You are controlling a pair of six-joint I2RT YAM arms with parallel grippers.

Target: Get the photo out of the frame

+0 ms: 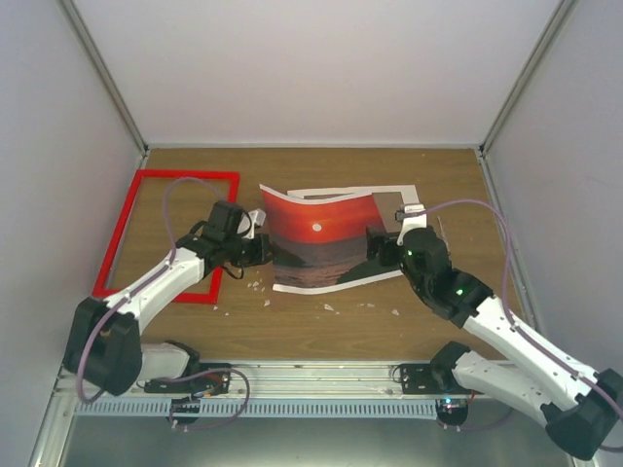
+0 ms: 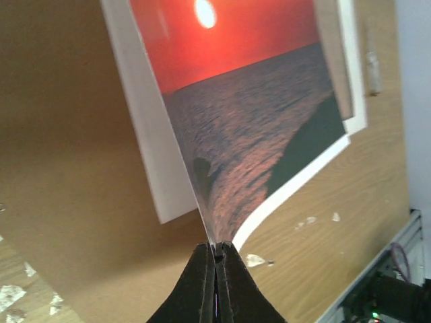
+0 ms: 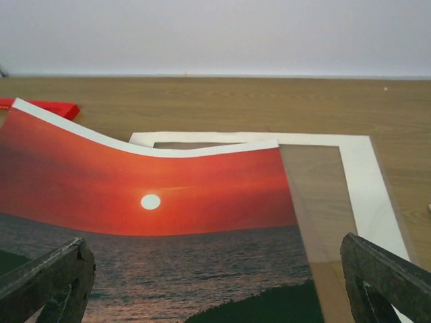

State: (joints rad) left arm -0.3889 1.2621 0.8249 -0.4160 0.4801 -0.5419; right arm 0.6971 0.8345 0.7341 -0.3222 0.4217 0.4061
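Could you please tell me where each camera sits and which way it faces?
Top external: above and behind the robot, looking down at the table; both arms show.
Left wrist: on the left arm, looking along the shut left tool pinching the photo.
Right wrist: on the right arm, looking low across the photo toward the back wall; the open right tool flanks the view.
Shared: all three see the photo; top and right wrist also see the red frame.

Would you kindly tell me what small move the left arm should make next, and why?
Probably let the photo's left edge down and open to release it: the left tool is shut on its bowed edge, the right tool is open above it, and it already lies outside the red frame.
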